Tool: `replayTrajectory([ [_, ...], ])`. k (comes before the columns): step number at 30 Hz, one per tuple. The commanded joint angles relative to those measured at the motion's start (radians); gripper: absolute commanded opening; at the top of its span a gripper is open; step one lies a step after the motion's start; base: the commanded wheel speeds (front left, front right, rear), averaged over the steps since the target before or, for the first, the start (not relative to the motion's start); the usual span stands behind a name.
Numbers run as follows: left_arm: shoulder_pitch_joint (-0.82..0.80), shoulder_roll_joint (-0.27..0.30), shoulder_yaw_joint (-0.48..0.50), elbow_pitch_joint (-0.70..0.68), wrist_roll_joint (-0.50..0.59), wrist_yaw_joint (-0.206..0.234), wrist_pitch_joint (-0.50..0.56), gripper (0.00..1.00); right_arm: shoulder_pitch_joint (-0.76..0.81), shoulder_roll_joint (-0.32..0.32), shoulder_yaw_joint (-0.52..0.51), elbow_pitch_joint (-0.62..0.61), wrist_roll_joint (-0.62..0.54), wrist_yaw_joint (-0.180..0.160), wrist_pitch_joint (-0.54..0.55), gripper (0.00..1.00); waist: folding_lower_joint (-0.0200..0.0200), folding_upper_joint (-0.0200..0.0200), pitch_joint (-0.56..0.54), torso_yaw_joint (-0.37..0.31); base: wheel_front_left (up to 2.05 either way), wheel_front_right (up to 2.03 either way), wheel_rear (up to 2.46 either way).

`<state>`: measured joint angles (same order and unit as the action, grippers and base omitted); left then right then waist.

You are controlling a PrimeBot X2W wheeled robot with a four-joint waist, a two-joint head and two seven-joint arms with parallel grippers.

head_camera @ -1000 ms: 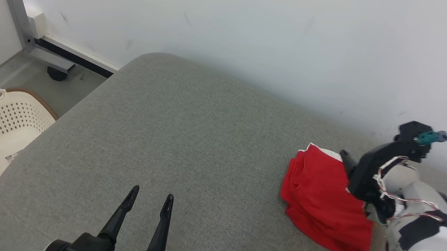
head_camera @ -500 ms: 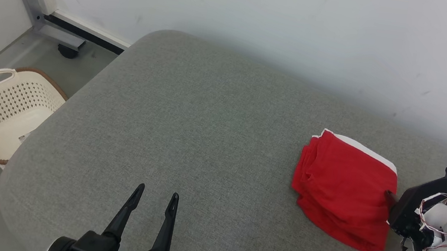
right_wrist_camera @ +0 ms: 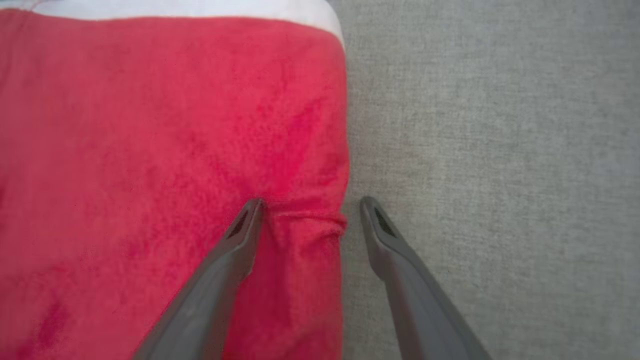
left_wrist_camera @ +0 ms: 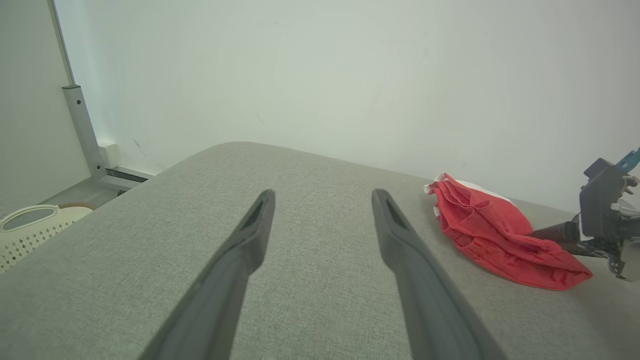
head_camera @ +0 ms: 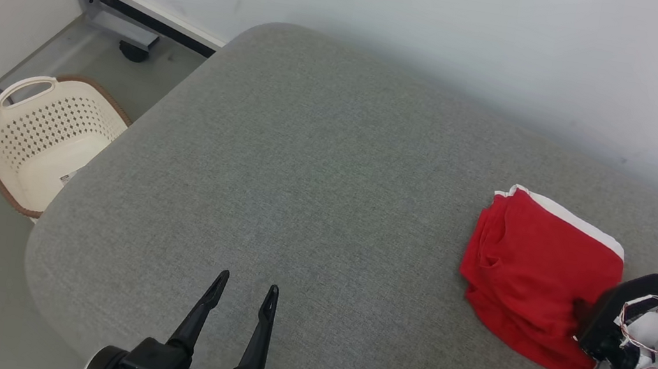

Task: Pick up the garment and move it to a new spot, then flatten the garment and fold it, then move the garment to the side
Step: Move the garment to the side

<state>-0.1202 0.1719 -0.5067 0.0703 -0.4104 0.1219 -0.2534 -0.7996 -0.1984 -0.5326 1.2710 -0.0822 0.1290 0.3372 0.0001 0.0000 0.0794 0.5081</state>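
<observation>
Red folded garment (head_camera: 539, 272), one; white basket (head_camera: 48, 122), one.

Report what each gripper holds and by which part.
Nothing is held. Right gripper open, fingers astride an edge of the folded red fabric garment; left gripper open, empty.

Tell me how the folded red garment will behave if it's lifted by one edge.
The garment looks soft and floppy: its layers sag and wrinkle, so it would probably droop and unfold. It is likely light, being thin cloth. Pushed across the grey cushion, it may bunch up rather than slide, since both surfaces look textured.
</observation>
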Motion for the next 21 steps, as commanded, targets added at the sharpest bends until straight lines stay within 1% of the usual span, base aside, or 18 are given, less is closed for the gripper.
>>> replayTrajectory([
  [1, -0.006, -0.001, 0.001, 0.003, 0.000, -0.005, -0.005, 1.00, 0.018, 0.037, -0.029, 0.000, -0.027, 0.002, 0.015, 1.00, -0.0001, 0.0000, 0.003, 0.008, 0.00, 0.00, 0.00],
  [6, -0.007, -0.002, 0.000, 0.008, 0.000, -0.006, -0.008, 1.00, 0.012, 0.108, -0.133, -0.071, -0.151, 0.003, 0.046, 1.00, -0.0001, 0.0000, 0.004, 0.015, 0.00, 0.00, 0.00],
  [7, -0.007, -0.003, 0.001, 0.009, 0.000, -0.005, -0.007, 1.00, 0.011, 0.118, -0.147, -0.091, -0.174, 0.003, 0.042, 0.39, -0.0001, 0.0000, 0.002, 0.015, 0.00, 0.00, 0.00],
  [8, -0.005, -0.003, 0.002, 0.010, 0.000, -0.004, -0.008, 1.00, 0.011, 0.125, -0.155, -0.108, -0.200, 0.003, 0.038, 0.00, -0.0001, 0.0000, 0.000, 0.013, 0.00, 0.00, 0.00],
  [12, 0.004, 0.001, 0.009, 0.011, -0.003, 0.002, -0.010, 1.00, 0.017, 0.137, -0.169, -0.159, -0.292, 0.003, 0.030, 0.00, -0.0001, 0.0000, -0.017, -0.011, 0.00, 0.00, 0.00],
  [13, 0.004, 0.001, 0.009, 0.011, -0.003, 0.002, -0.010, 1.00, 0.017, 0.137, -0.169, -0.159, -0.292, 0.003, 0.030, 0.00, -0.0001, 0.0000, -0.017, -0.011, 0.00, 0.00, 0.00],
  [17, 0.011, 0.003, 0.012, 0.006, -0.008, 0.004, -0.009, 1.00, 0.012, 0.146, -0.145, -0.169, -0.351, 0.003, 0.022, 0.00, -0.0001, 0.0000, -0.036, -0.064, 0.00, 0.00, 0.00],
  [19, 0.012, 0.001, 0.013, 0.003, -0.011, 0.005, -0.010, 1.00, -0.003, 0.147, -0.108, -0.153, -0.372, 0.003, 0.022, 0.00, -0.0001, 0.0000, -0.045, -0.104, 0.00, 0.00, 0.00],
  [20, 0.008, -0.004, 0.015, -0.002, -0.013, 0.003, -0.010, 1.00, -0.021, 0.142, -0.050, -0.139, -0.407, 0.003, 0.012, 0.00, -0.0001, 0.0000, -0.048, -0.148, 0.00, 0.00, 0.00],
  [21, 0.002, -0.007, 0.011, -0.004, -0.012, -0.001, -0.010, 1.00, -0.028, 0.128, -0.017, -0.131, -0.421, 0.002, 0.011, 0.00, -0.0001, 0.0000, -0.047, -0.168, 0.00, 0.00, 0.00],
])
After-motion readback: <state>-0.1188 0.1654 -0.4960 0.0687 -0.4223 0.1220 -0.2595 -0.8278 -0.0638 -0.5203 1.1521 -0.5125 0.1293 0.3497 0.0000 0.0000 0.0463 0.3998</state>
